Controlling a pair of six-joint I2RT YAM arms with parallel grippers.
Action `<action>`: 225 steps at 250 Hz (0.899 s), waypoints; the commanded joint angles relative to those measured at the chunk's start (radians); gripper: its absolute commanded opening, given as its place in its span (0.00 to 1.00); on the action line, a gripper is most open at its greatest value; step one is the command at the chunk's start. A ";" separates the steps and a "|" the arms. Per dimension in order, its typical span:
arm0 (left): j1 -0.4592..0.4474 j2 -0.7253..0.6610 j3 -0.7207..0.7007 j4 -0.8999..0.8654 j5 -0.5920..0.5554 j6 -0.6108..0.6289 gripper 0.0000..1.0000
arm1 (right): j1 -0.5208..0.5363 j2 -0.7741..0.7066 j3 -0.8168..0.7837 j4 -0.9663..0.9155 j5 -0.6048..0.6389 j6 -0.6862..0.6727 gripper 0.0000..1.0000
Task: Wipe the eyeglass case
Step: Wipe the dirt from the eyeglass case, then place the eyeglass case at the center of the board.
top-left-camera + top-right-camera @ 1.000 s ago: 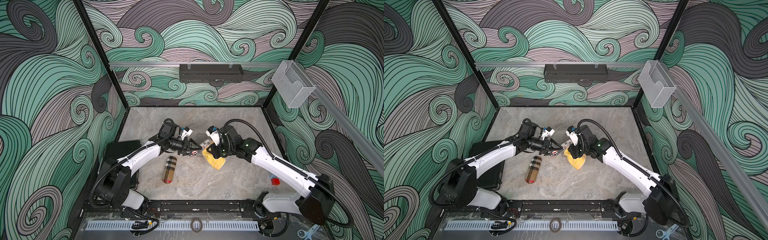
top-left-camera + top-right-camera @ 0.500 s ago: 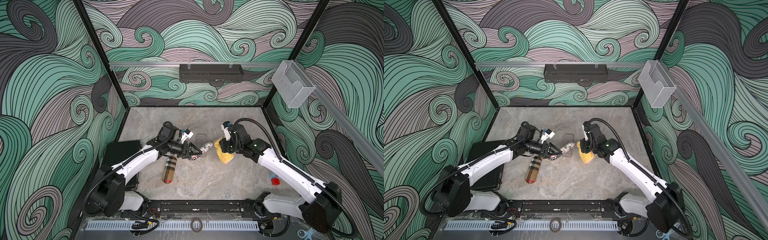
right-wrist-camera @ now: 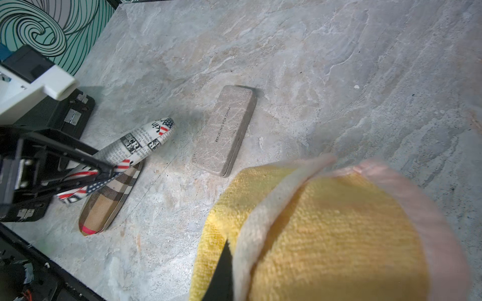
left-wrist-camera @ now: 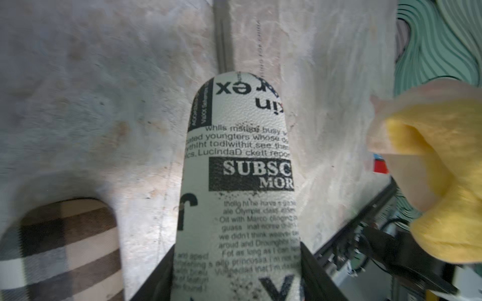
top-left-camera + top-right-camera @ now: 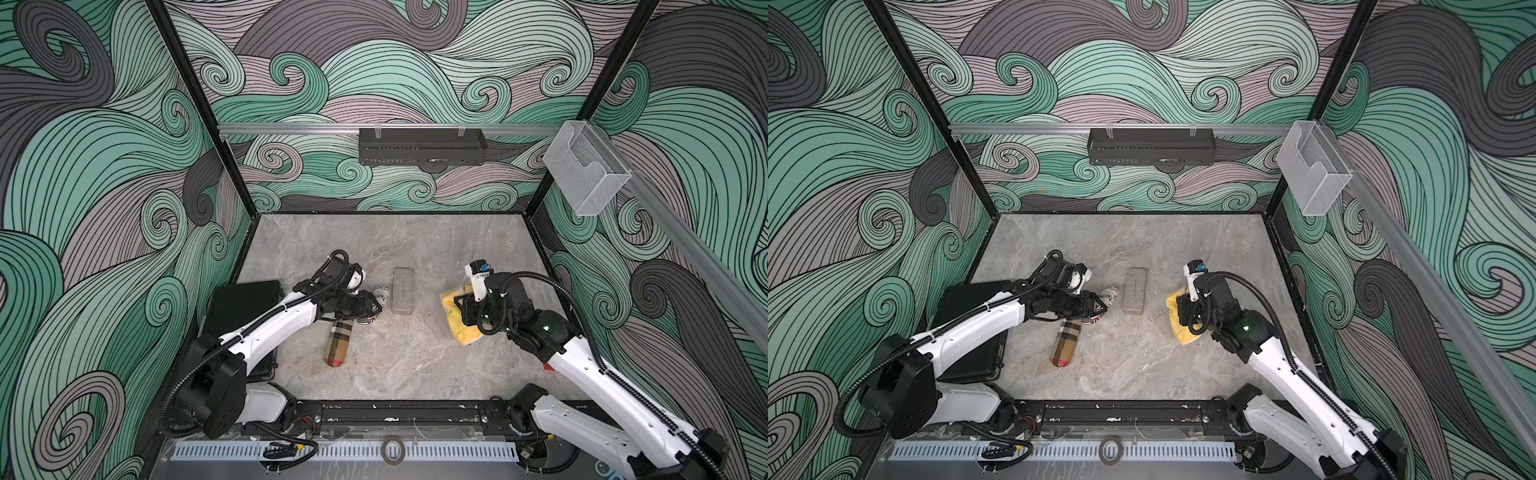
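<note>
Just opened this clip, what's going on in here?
The left gripper is shut on a newspaper-print eyeglass case, holding it by one end, partly over a plaid case lying on the table. The right gripper is shut on a bunched yellow cloth. Cloth and held case are apart, with a grey case lying flat between the two arms, so nothing is being wiped at this moment.

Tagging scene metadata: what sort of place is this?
Probably a robot data-collection booth: printed wave-pattern walls enclose a stone-look tabletop, and a left arm and right arm mount on a black rail along its front.
</note>
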 commanded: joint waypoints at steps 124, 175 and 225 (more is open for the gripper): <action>-0.043 0.331 0.184 0.159 -0.366 -0.017 0.49 | -0.002 -0.021 -0.021 0.042 -0.068 0.002 0.00; -0.070 0.447 0.234 0.197 -0.393 -0.019 0.51 | -0.003 -0.044 -0.055 0.048 -0.091 -0.003 0.00; -0.084 0.502 0.253 0.197 -0.431 -0.027 0.56 | -0.003 -0.013 -0.055 0.061 -0.092 -0.015 0.00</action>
